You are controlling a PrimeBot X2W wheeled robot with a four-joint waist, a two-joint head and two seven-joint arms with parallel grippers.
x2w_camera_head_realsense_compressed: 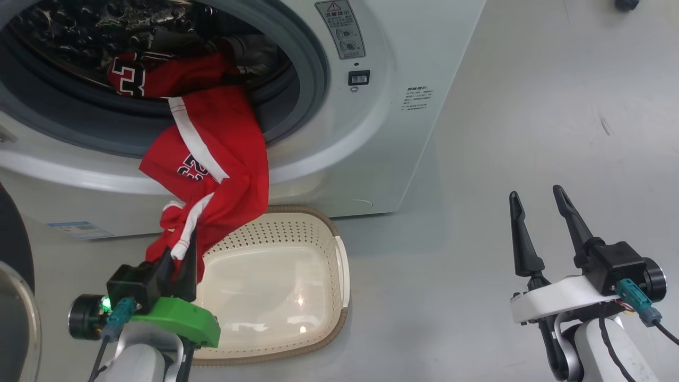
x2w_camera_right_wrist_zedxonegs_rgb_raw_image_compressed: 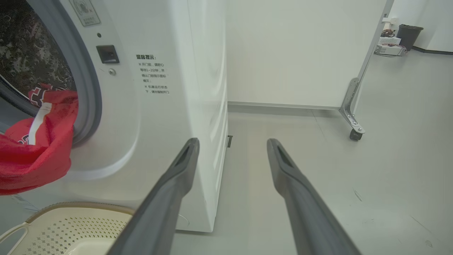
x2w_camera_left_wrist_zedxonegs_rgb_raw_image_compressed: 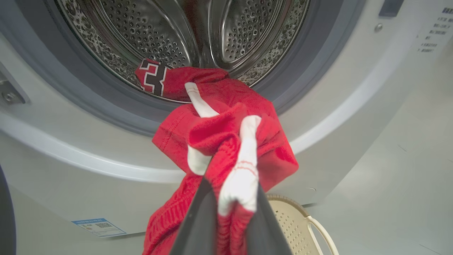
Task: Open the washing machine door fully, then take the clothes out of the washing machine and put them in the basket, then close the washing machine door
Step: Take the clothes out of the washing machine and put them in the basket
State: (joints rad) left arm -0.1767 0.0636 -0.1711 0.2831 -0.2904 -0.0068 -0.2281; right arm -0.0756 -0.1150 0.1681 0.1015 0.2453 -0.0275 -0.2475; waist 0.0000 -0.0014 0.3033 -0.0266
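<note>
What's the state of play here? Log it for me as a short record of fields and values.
washing machine door: open, at the left edge
washing machine: drum exposed
clothes: red, draped from the drum over the gasket, hanging down the front
basket: on the floor before the machine, no clothes in it
left gripper: shut on the clothes' lower end, by the basket's left edge
right gripper: open, over bare floor

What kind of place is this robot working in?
Probably a lab or test space staged as a laundry corner, not a home: a white washing machine stands on a grey floor beside a wheeled white partition, with a cream basket before it.
</note>
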